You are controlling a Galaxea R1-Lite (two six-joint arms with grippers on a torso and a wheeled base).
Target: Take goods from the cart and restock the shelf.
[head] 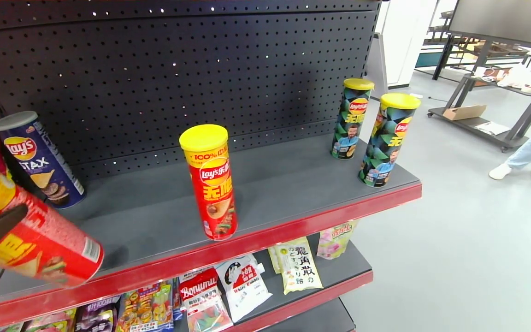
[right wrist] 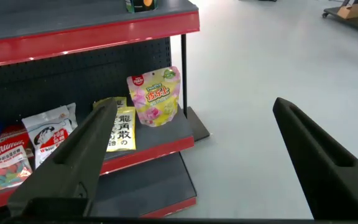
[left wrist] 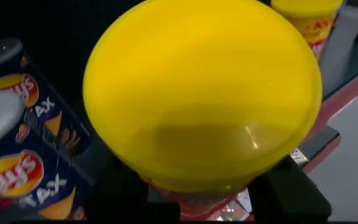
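Observation:
My left gripper (head: 1,227) is shut on a red chip can (head: 46,244) with a yellow lid (left wrist: 202,93), held tilted over the left front of the grey top shelf (head: 155,216). In the left wrist view the dark fingers (left wrist: 291,194) clamp the can's body below the lid. Another red can (head: 212,182) stands upright mid-shelf near the front edge. Two green-patterned cans (head: 351,119) (head: 387,140) stand at the shelf's right end. A blue can (head: 39,159) stands at the back left. My right gripper (right wrist: 197,168) hangs open and empty, low beside the lower shelf.
Snack bags (head: 242,286) (right wrist: 155,96) line the lower shelf. A black pegboard (head: 178,69) backs the top shelf, with free room between the red can and the green cans. Open grey floor (head: 468,240) lies to the right, where a person's legs (head: 530,152) stand.

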